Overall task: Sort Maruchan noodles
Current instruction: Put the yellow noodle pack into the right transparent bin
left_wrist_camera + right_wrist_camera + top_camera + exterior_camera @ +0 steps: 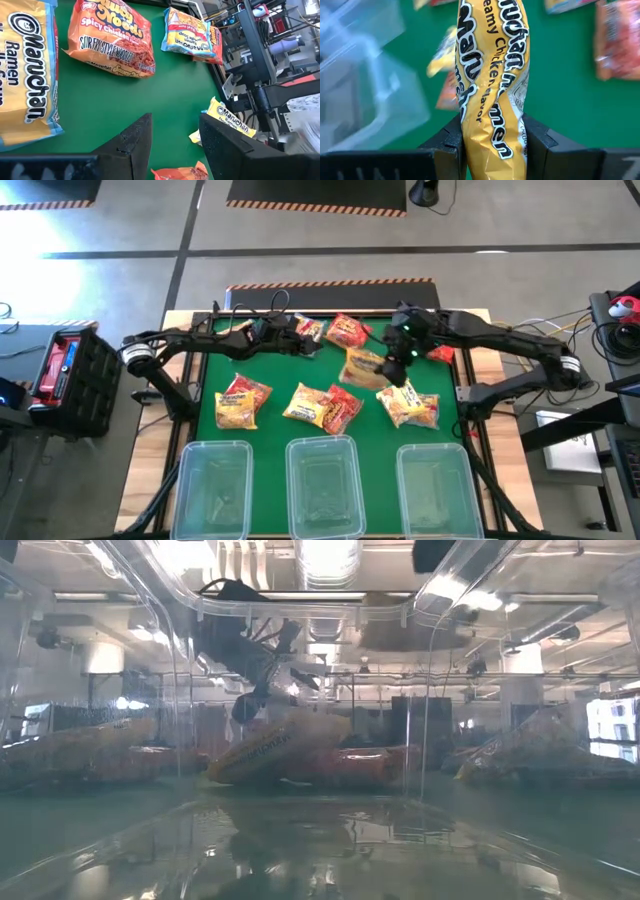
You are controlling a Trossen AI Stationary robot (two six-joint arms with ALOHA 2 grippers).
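Several Maruchan noodle packets lie flat on the green mat: yellow ones (243,400) (305,405) (410,408), red ones (340,408) (348,330). Over the mat's middle my right gripper (492,145) is shut on a yellow Creamy Chicken packet (363,367). My left gripper (172,145) hovers open over the far middle of the mat (300,340), with only bare mat between its fingers. An orange stir-fry packet (112,40) and a yellow packet (27,75) lie ahead of it. My right gripper pinches the yellow packet's end (492,131) between its two fingers, one on each flat face. The packet is squeezed narrow and curled there. The fingers slant downward from the table's right side. The packet reaches out beyond the fingertips, lifted clear of the mat.
Three clear plastic bins stand in a row along the near edge (213,485) (322,485) (435,485). A further red packet (440,353) lies under the right arm. The table's metal frame (250,55) stands past the mat's edge.
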